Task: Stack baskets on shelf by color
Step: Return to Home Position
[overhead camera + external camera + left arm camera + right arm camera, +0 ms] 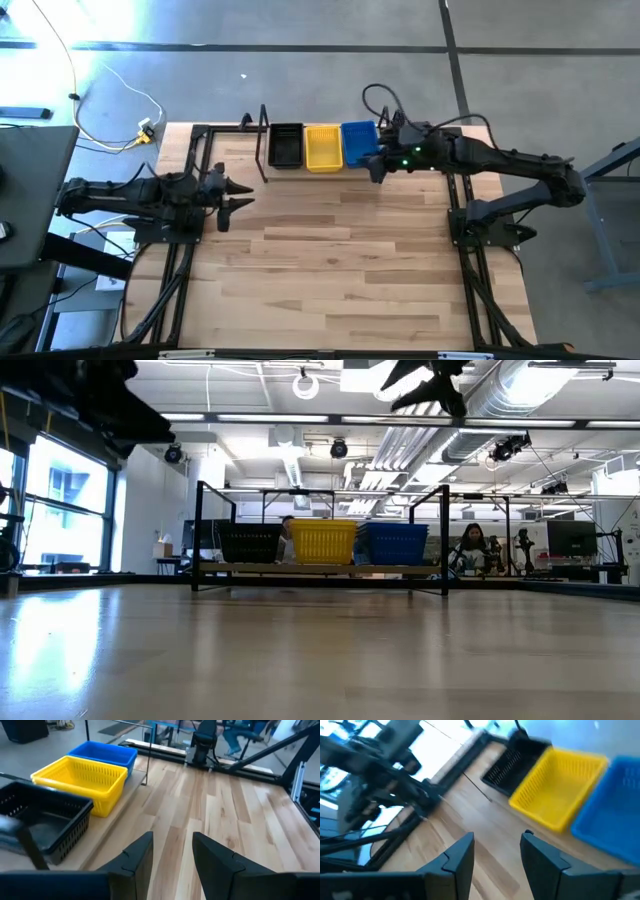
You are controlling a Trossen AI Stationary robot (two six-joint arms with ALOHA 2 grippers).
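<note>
My right claw (376, 166) hangs above the worktop (340, 270), fingers apart and gripping nothing. The blue basket (358, 142) is just beside it on the shelf (310, 569). Past the blue one, going away from that claw, the yellow basket (323, 147) sits touching it. The black basket (285, 146) is farthest off.

My left claw (238, 196) waits close to the shelf, also released. The shelf's wire end frame (263, 145) stands between it and the black basket, which is the nearest basket to it. The black tabletop frame (197, 140) runs close behind that claw.

From worktop height each colour reads as one block, so I cannot tell how many baskets are nested in each. A white cable (110, 100) lies on the floor beyond the left arm, and a person (471, 546) sits in the room behind the shelf.
</note>
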